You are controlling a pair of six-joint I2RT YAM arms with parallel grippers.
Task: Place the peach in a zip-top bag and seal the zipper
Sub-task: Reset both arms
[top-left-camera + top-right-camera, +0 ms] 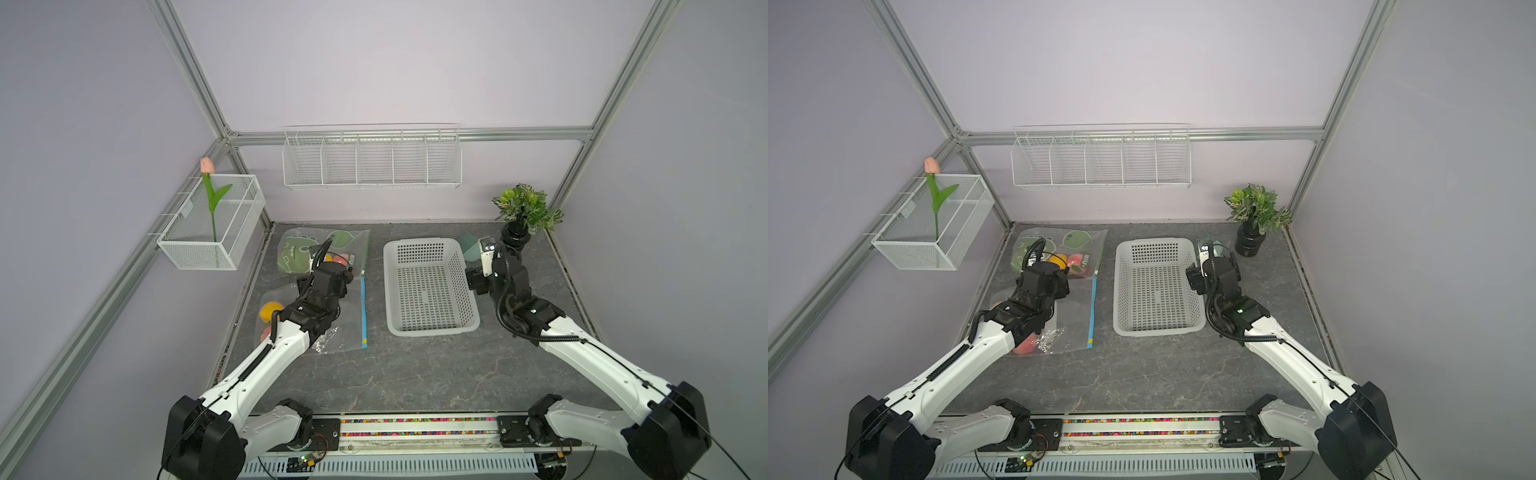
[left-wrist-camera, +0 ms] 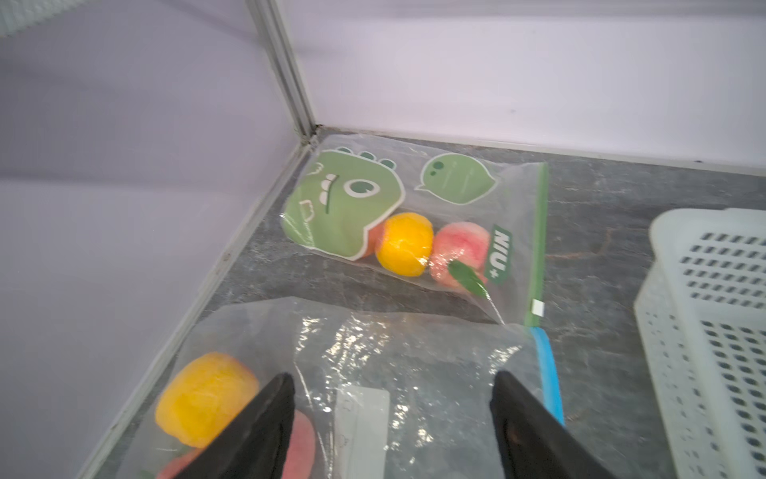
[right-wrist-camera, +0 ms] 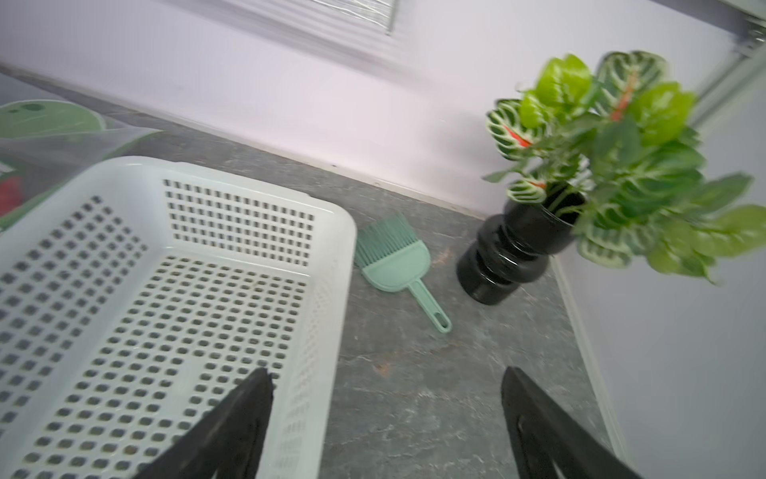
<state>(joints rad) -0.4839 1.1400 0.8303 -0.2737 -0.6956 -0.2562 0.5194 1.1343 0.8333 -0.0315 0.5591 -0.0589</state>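
Plainly, the left pincer stood spread wide above the clear zip-top bag, pinching nothing; whether its tips touched the film could not be told. Inside that bag lay the peach, beside a yellow fruit. The bag's blue zipper ran along the side facing the white basket, with a strip of bare bench between them. A dinosaur-print bag lay just behind, near the back corner. The right pincer was spread too, empty, high beside the basket's right rim, near a green brush. The bench front lay open.
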